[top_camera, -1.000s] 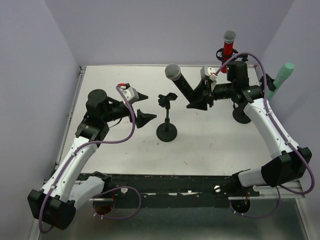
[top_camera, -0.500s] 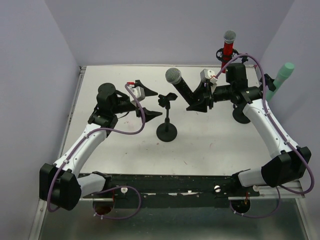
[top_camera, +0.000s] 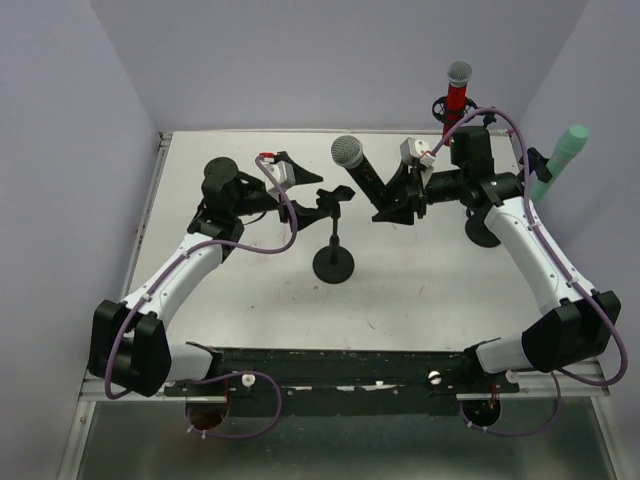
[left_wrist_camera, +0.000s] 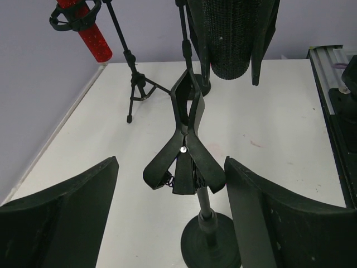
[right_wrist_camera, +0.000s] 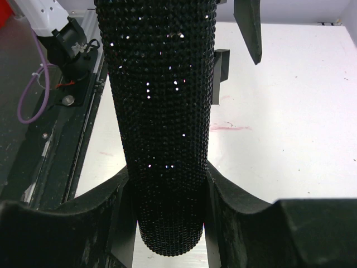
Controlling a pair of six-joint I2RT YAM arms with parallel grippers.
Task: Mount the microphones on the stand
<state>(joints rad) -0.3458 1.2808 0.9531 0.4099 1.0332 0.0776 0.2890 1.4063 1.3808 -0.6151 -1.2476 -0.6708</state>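
A black microphone [top_camera: 362, 172] with a silver mesh head slants above the table, and my right gripper [top_camera: 396, 198] is shut on its lower body [right_wrist_camera: 162, 111]. Just left of it stands a small black stand [top_camera: 333, 262] with an empty spring clip [top_camera: 330, 197] on top. My left gripper [top_camera: 304, 186] is open, its fingers [left_wrist_camera: 262, 206] on either side of the clip's handles [left_wrist_camera: 187, 167] without touching them. The red microphone [top_camera: 458, 96] sits in a stand at the back right. A mint-green microphone [top_camera: 562, 154] sits in a holder at the far right.
The red microphone's tripod [left_wrist_camera: 139, 92] stands at the back of the table. A round black base [top_camera: 485, 232] sits under my right arm. Grey walls close the table on three sides, and a metal rail [top_camera: 400, 385] runs along the near edge.
My left arm has swung right and away from me, bringing its open jaws around the middle stand's clip, and they have narrowed slightly. The right gripper has barely moved with the black microphone.
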